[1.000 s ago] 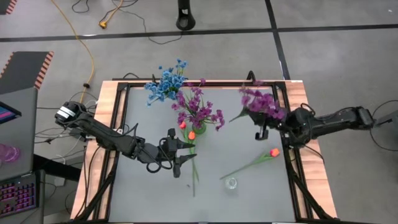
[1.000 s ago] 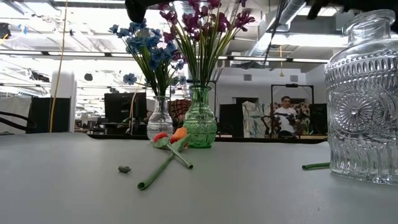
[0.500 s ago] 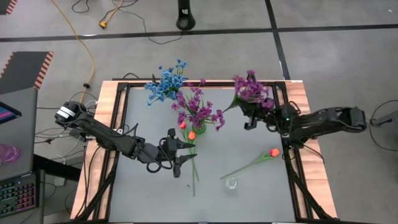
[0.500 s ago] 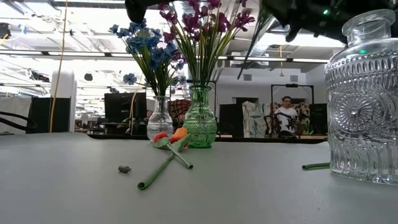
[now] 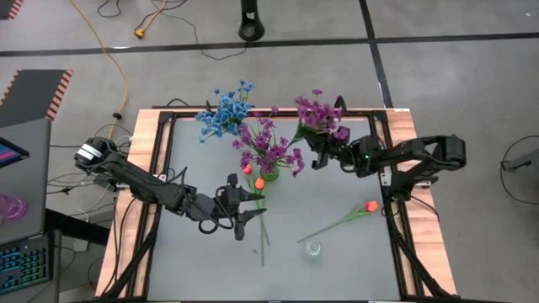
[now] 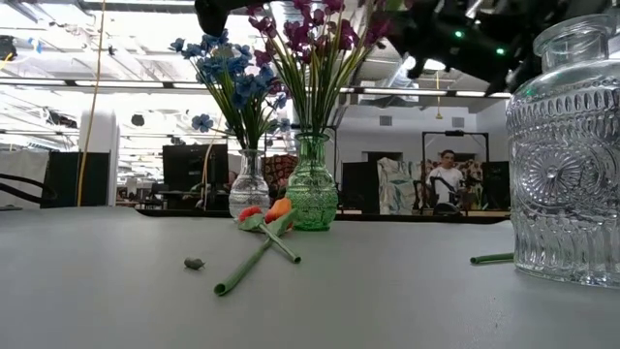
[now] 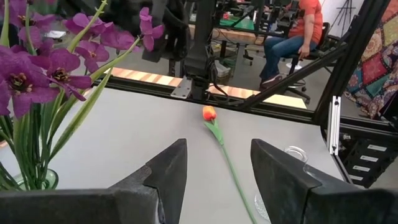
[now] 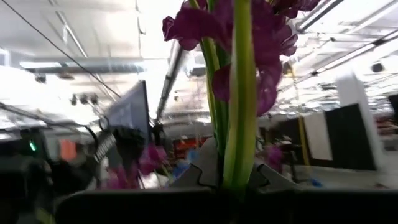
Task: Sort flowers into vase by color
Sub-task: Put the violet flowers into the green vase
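My right gripper (image 5: 314,157) is shut on a purple sprig (image 5: 317,113) and holds it in the air just right of the green vase (image 5: 262,179), which has purple flowers (image 5: 269,148) in it. A small clear vase (image 6: 249,185) behind it holds blue flowers (image 5: 222,113). Two orange tulips (image 6: 267,215) lie on the table against the green vase's foot. A third tulip (image 5: 370,205) lies at the right. My left gripper (image 5: 250,210) hovers open near the two tulips' stems, with nothing between its fingers (image 7: 168,168). My right gripper pinches the purple sprig's green stem (image 8: 240,146) between its two fingers. The fingers slant upward along the stem. The blossoms (image 8: 251,30) stand above and beyond the fingertips, and the sprig is lifted clear of the table.
A large clear glass vase (image 5: 313,247) stands near the front edge, right of the middle, close to the third tulip's stem end. A small dark scrap (image 6: 195,263) lies on the table. A black frame (image 5: 396,210) runs along the table's sides. A person sits in the room beyond.
My right gripper has carried the purple sprig from the table's right side toward the left and a little down, closer to the green vase, rolling slightly. It stays shut on the stem. My left gripper has kept still.
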`<state>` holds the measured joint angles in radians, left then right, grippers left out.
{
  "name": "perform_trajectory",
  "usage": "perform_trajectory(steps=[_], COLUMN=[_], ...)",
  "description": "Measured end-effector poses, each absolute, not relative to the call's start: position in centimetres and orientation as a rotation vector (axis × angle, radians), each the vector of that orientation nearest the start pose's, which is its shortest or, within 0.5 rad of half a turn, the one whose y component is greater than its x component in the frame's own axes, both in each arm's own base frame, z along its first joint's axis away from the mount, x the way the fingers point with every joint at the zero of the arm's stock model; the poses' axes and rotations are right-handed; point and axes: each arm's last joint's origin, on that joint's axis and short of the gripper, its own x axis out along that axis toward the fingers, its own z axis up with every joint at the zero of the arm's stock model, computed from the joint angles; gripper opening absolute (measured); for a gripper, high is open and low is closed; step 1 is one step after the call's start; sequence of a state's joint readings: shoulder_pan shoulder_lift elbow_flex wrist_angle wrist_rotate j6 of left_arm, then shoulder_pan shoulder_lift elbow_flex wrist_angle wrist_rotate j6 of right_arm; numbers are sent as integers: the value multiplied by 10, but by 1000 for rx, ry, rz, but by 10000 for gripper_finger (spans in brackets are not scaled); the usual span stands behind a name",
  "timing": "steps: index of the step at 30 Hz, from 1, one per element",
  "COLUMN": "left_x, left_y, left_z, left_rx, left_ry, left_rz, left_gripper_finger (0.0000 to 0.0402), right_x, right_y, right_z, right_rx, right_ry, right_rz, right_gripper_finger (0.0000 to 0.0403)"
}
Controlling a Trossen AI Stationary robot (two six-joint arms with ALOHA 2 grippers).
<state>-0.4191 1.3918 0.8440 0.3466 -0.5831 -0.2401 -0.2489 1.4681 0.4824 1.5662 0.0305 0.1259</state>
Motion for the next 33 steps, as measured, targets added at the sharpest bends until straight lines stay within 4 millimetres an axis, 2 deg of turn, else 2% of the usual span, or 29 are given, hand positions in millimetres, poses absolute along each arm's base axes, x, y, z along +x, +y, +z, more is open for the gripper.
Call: perform_trajectory(steps=[7,11,33], left_x=[284,284,284], left_y=[-109,-109,-109], left_z=[269,268,268], left_rx=[-143,-143,-146], left_ry=[156,156,156], left_rz=[183,183,184], left_gripper_finger=[164,164,164], right_x=[277,287,304], right_y=[-70,-71,-71], right_z=[242,231,189], right_rx=[89,117,153], right_ry=[-556,-519,-282], right_rz=[-192,-185,-196], right_gripper_finger=[35,35,53])
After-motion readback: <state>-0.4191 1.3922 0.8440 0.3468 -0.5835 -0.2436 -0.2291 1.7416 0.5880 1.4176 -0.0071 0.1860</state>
